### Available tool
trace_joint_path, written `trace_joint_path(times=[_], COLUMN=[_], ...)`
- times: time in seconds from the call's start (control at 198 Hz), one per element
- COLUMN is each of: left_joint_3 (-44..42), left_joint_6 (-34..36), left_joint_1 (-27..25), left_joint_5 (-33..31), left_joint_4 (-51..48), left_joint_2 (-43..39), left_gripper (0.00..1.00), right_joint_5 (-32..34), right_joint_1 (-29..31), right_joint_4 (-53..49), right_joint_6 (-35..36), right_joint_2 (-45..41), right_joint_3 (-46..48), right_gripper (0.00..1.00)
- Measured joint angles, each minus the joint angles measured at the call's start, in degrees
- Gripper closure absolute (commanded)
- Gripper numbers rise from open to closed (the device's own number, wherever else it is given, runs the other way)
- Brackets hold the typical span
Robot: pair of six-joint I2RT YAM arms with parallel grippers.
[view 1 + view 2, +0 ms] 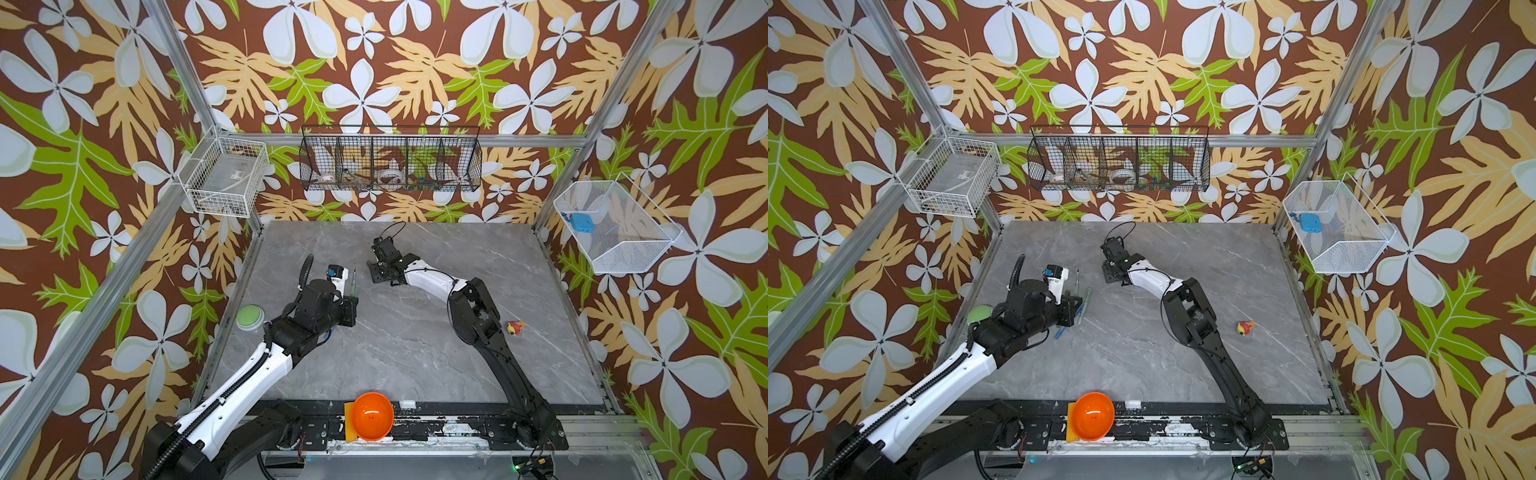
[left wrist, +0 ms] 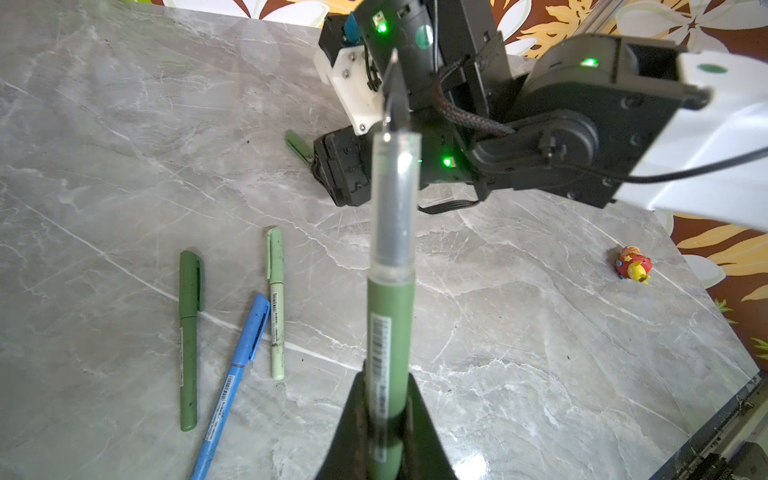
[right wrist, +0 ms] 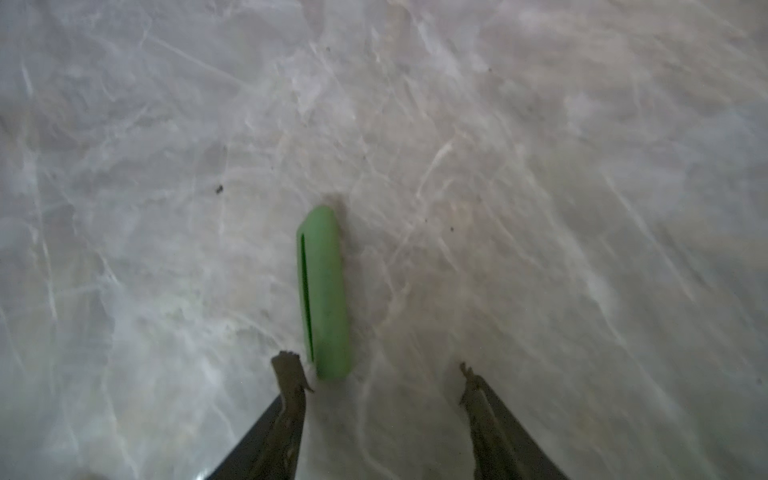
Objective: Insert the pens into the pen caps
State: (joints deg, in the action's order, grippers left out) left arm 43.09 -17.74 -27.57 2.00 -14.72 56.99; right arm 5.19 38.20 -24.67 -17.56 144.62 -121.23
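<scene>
the grey marble-look tabletop (image 2: 124, 124) is smooth with a soft sheen. the dark green matt plastic pen (image 2: 399, 324) has a clear, shiny plastic front section. the short green plastic cap (image 3: 324, 291) looks smooth and matt. at the table's six o'clock edge the orange plastic bowl (image 1: 371, 415) is glossy; at twelve o'clock the black wire basket (image 1: 457, 149) is thin metal.

Lab test cell: aluminium frame (image 1: 185, 68), floral-print walls (image 1: 374, 62), marble-look tabletop (image 1: 415, 353).
</scene>
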Motion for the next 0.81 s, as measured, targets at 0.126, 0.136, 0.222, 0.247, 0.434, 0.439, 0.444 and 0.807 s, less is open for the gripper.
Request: trace_joint_path(times=[0.126,0.136,0.222,0.247,0.434,0.439,0.444,0.807], left_joint_3=[-0.07,-0.09,-0.31,-0.35,-0.72,-0.74,-0.74,-1.05], left_joint_6=[0.02,0.02,0.02,0.02,0.0,0.0,0.0,-0.39], left_joint_1=[0.02,0.02,0.02,0.02,0.02,0.02,0.02,0.02], left_joint_5=[0.0,0.0,0.02,0.02,0.55,0.63,0.66,1.31], left_joint_4=[0.02,0.02,0.04,0.0,0.24,0.24,0.22,0.44], left_joint_2=[-0.26,-0.31,-0.39,-0.39,-0.92,-0.94,-0.96,-1.75], left_gripper=[1.0,1.0,1.0,1.0,1.0,1.0,1.0,1.0], right_joint_5=[-2.91,-3.43,-5.84,-6.71,-9.6,-9.68,-9.7,-10.78], right_joint_1=[-0.2,-0.26,-1.14,-1.27,-1.92,-1.92,-1.92,-2.21], right_joint_4=[-1.62,-1.7,-1.22,-0.87,0.61,0.63,0.63,0.46], right_joint_6=[1.66,1.81,3.15,3.78,7.78,7.85,7.91,7.32], right_joint_2=[-4.31,-4.66,-8.44,-9.66,-10.6,-10.36,-10.23,0.9], right_joint_3=[5.57,6.08,11.34,13.03,13.11,12.76,12.55,-2.78], right_gripper=[0.52,0.52,0.45,0.43,0.36,0.36,0.36,0.37])
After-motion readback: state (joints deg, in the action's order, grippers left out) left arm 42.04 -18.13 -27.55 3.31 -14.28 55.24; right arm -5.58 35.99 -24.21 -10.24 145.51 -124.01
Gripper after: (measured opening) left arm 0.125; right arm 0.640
